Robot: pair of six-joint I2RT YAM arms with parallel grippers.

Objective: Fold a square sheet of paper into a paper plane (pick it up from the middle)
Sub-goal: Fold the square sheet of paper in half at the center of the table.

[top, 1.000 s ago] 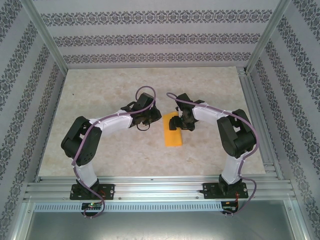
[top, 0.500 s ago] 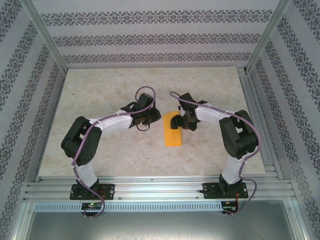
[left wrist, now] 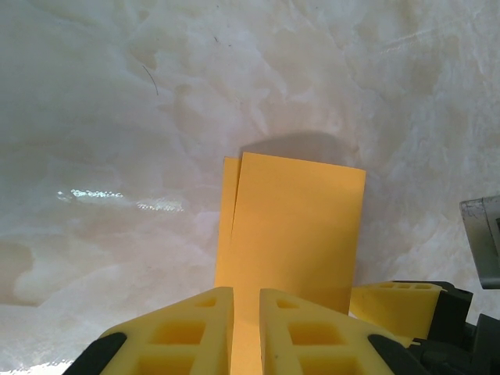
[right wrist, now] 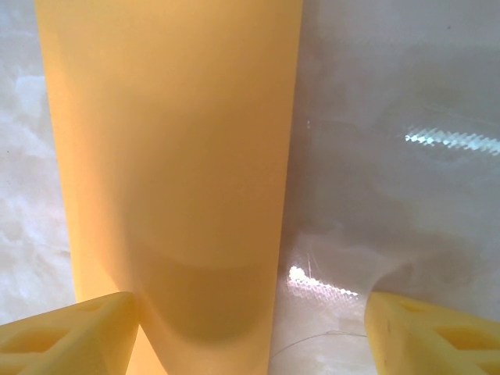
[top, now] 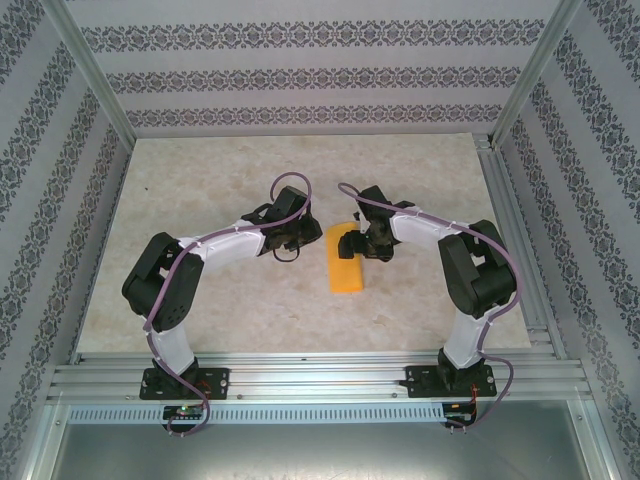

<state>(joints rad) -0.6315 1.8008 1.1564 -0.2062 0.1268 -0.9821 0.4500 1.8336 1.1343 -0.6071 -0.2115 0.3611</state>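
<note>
The top external view looks down from high behind the arm bases along its bottom edge, taking in the whole bench (top: 200,200). The left wrist view looks past the left claw (left wrist: 246,294), low over the bench. The right wrist view, past the right claw (right wrist: 246,301), sits nearer. All three share the orange paper (top: 347,268).

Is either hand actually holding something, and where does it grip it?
The left hand hovers empty near the orange paper by the edge nearest it. The right hand is open over the paper, gripping nothing.

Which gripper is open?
The right gripper: its fingers stand far apart over the square sheet of paper. On the left gripper they are almost together, nothing in their narrow gap.
</note>
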